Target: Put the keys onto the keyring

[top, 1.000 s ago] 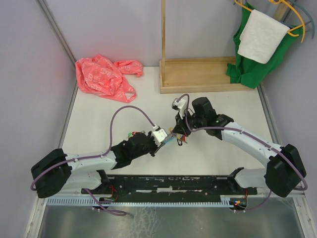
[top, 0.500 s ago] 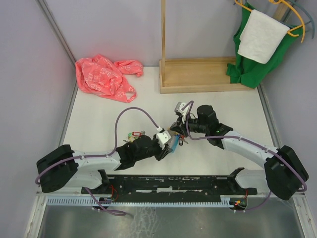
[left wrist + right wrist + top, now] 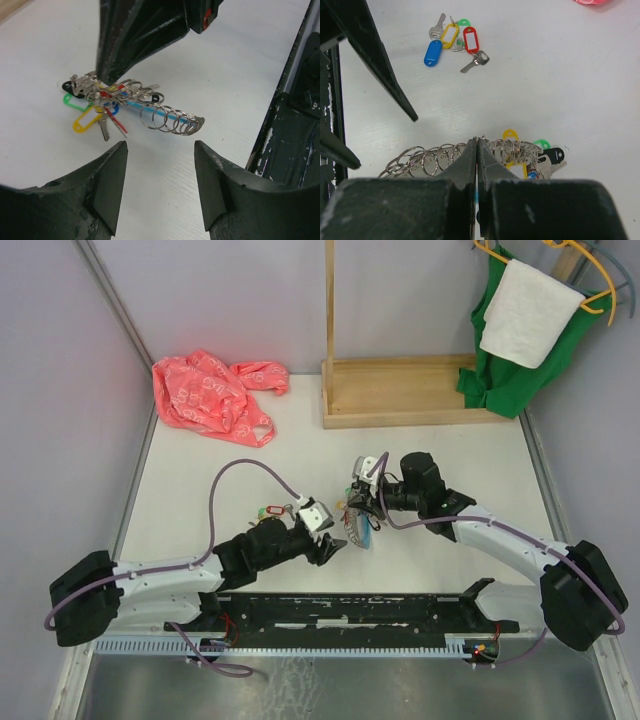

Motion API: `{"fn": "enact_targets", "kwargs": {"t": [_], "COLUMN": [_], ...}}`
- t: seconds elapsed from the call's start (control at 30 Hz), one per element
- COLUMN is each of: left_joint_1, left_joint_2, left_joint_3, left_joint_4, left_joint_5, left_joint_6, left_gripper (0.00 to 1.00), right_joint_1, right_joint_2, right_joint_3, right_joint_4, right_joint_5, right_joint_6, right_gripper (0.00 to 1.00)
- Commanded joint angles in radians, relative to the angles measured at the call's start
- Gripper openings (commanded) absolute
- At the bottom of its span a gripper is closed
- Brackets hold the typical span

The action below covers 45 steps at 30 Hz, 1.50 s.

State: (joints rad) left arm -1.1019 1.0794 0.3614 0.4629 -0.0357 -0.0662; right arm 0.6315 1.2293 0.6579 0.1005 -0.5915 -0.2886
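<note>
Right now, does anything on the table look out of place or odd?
Yes: a few loose keys lie apart on the table, off the keyring that the right gripper pinches shut. The left gripper is open, holding nothing. No damage or spill shows.

White table (image 3: 200,490), lilac walls (image 3: 230,290); wood rack (image 3: 400,390) at back w/ green cloth (image 3: 500,380).

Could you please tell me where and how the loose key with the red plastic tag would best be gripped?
Take the red oblong plastic tag across its narrow width, coming straight down from above with the open left gripper. It lies flat on the white table, its long side away from the yellow tag bare; the thin silver key beside it likely offers less to pinch.
</note>
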Motion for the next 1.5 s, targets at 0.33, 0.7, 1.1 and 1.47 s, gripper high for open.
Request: {"fn": "enact_targets", "kwargs": {"t": [0.33, 0.7, 1.1, 1.47], "left_joint_1": [0.11, 0.224, 0.221, 0.222], "left_joint_2": [-0.143, 0.067, 0.2, 0.14], "left_joint_3": [-0.03, 0.125, 0.125, 0.079], "left_joint_4": [0.134, 0.2, 0.17, 0.034], "left_joint_5": [-0.055, 0.188, 0.244, 0.183], "left_joint_6": [-0.046, -0.292, -0.389, -0.253], "left_gripper": [0.61, 0.6, 0.48, 0.4], "right_joint_1": [-0.041, -0.041, -0.04, -0.041], "right_joint_2": [-0.041, -0.033, -0.082, -0.101], "right_joint_3": [0.038, 0.047, -0.035, -0.109], "right_joint_4": [0.049, 0.052, 0.274, 0.336], "right_joint_5": [-0.132, -0.125, -0.032, 0.043], "right_joint_6": [0.049, 0.084, 0.241, 0.377], "right_gripper": [0.01, 0.01, 0.01, 0.01]}}
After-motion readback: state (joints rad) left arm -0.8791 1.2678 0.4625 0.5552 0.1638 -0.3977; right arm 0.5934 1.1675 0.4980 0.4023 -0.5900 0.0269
